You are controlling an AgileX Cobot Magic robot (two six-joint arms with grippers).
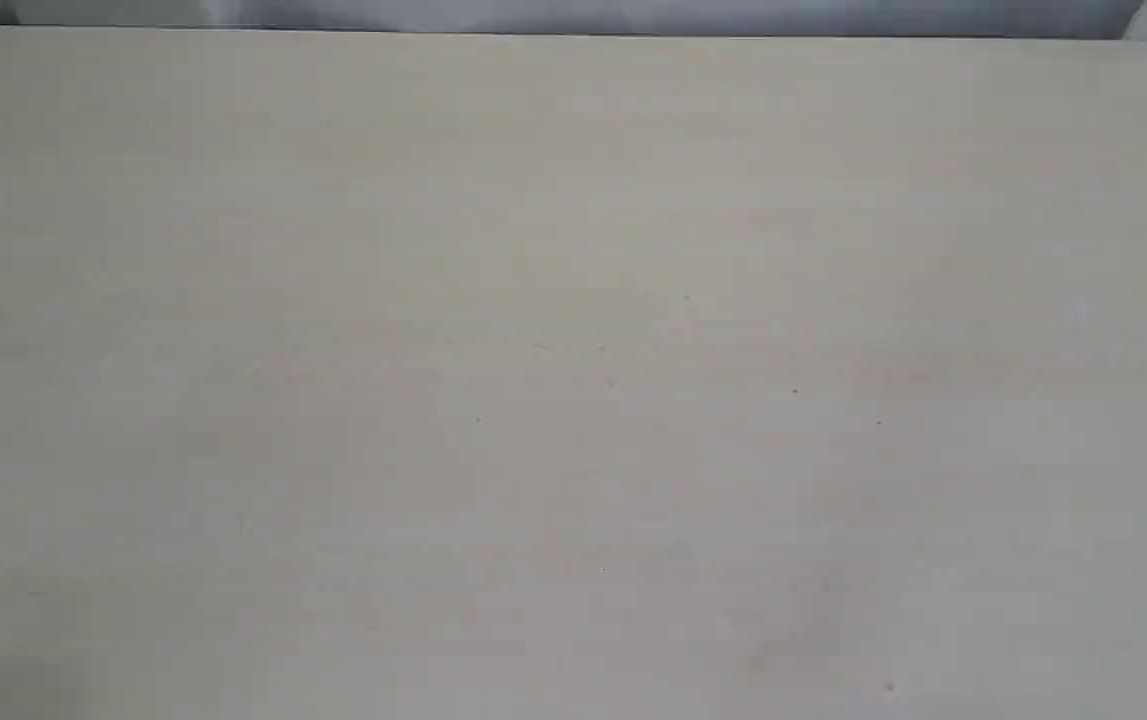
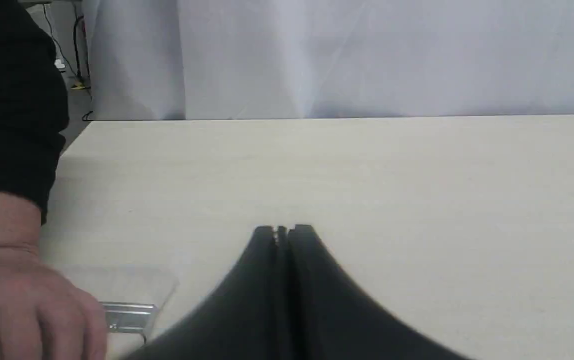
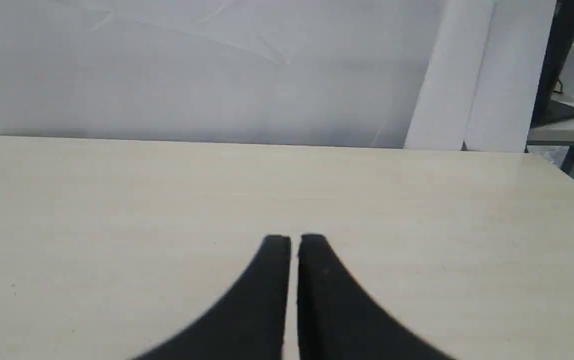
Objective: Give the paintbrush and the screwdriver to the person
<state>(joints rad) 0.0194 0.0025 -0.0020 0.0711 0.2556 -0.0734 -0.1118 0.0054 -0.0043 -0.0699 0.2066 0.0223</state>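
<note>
Bench (image 1: pixel 573 400) fills the exterior view: pale wood-look top, a few tiny dark specks, far edge a straight line against the grey-white cloth backdrop (image 1: pixel 633 16).

Left tool (image 2: pixel 282 231): two black fingers pressed together, only a hairline seam between the tips, holding nothing. It sits well above the bench, pointing at the far edge and well short of it.

Paintbrush (image 2: pixel 129 316) is just beside the left tool, on the side toward the bench's side edge that runs up to the far corner. Visible parts are the silver ferrule and the pale bristles (image 2: pixel 121 282), with the bristles pointing toward the far edge. They look washed out and blurred against the bench. The handle is hidden under the person's hand (image 2: pixel 16 295). The hand is bare and light-skinned, back of the hand up, fingers curled down over the brush right behind the ferrule. A black sleeve (image 2: pixel 11 100) covers the arm above the wrist. Cannot tell whether the brush rests on the bench or is lifted just off it. Brush and left tool are near each other but apart, no contact.

Right tool (image 3: pixel 294 240): black fingers brought together, just a thin slit of bench showing between them, gripping nothing. It is well above the bench and aimed at the far edge.

Beyond the far corner on that side stands a grey desk (image 3: pixel 567 131) with a dark stand (image 3: pixel 557 75) on it.
</note>
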